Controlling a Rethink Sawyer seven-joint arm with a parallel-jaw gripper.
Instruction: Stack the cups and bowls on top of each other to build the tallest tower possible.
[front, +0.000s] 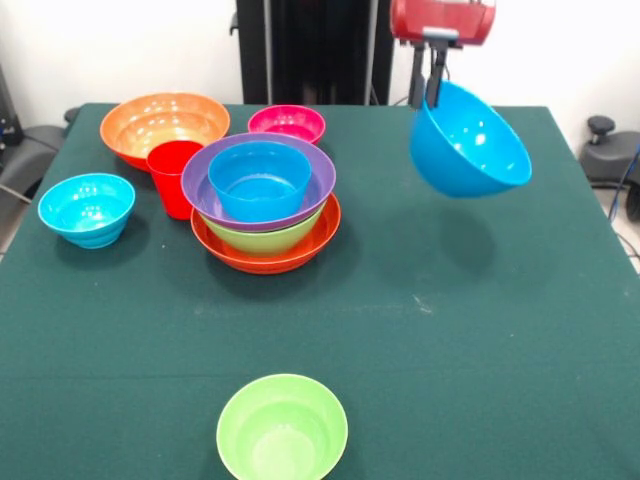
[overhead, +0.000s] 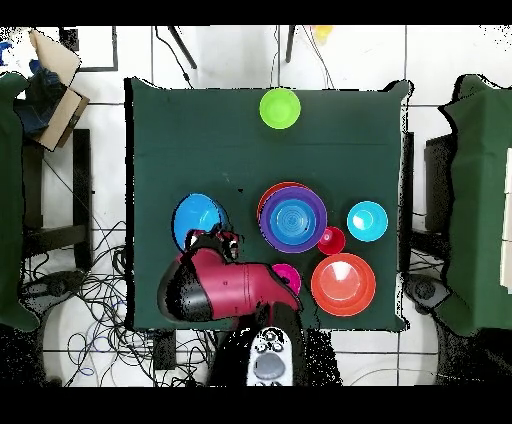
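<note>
Claw (front: 436, 88) pinches rim of blue bowl (front: 468, 142), lifted clear off the table (front: 450, 330), shadow below. Bowl tilted, mouth facing up and toward about 2 o'clock in front view, rim's high edge at claw. Tower (front: 265, 215) at table middle: orange base, green, purple, blue on top, all mouths up. Red cup (front: 174, 176) upright, just beside tower at 9 o'clock. Wide orange bowl (front: 163, 124) and magenta bowl (front: 287, 122) behind. Light blue bowl (front: 87, 208) at far 9 o'clock, green bowl (front: 282, 428) alone at 6 o'clock.
</note>
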